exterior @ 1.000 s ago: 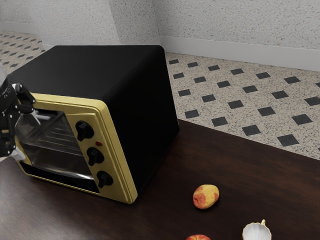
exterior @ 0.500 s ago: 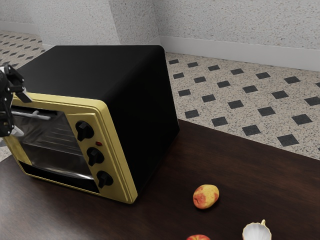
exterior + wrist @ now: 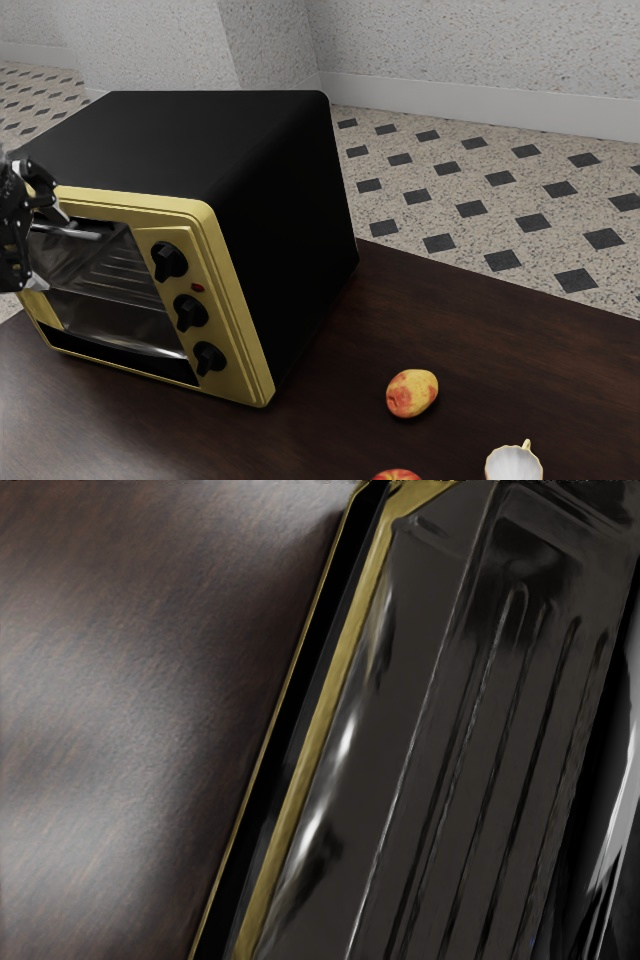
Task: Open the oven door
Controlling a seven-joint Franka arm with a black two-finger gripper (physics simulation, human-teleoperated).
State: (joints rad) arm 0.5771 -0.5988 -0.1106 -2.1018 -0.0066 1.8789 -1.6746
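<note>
Oven (image 3: 170, 140) sits on the table (image 3: 330, 420), toward the exterior view's left, its gold-framed front turned to the near side. The door (image 3: 115, 325) stands upright in that front; whether it is slightly ajar, I cannot tell. Its silver handle (image 3: 75, 232) runs across the top. Three black knobs (image 3: 190, 312) line the front, right of the door, with a small red light (image 3: 197, 288) beside them.

The gripper (image 3: 51, 248) is at the exterior view's far-left edge, in front of the door and near the handle. Its jaws stand wide, one above the other; whether either touches the handle, I cannot tell. In the wrist view, rack bars (image 3: 500, 770) show through the door's glass.

On the near right lie a yellow-red fruit (image 3: 412, 393), a red fruit (image 3: 397, 475) and a white cup (image 3: 513, 465).
</note>
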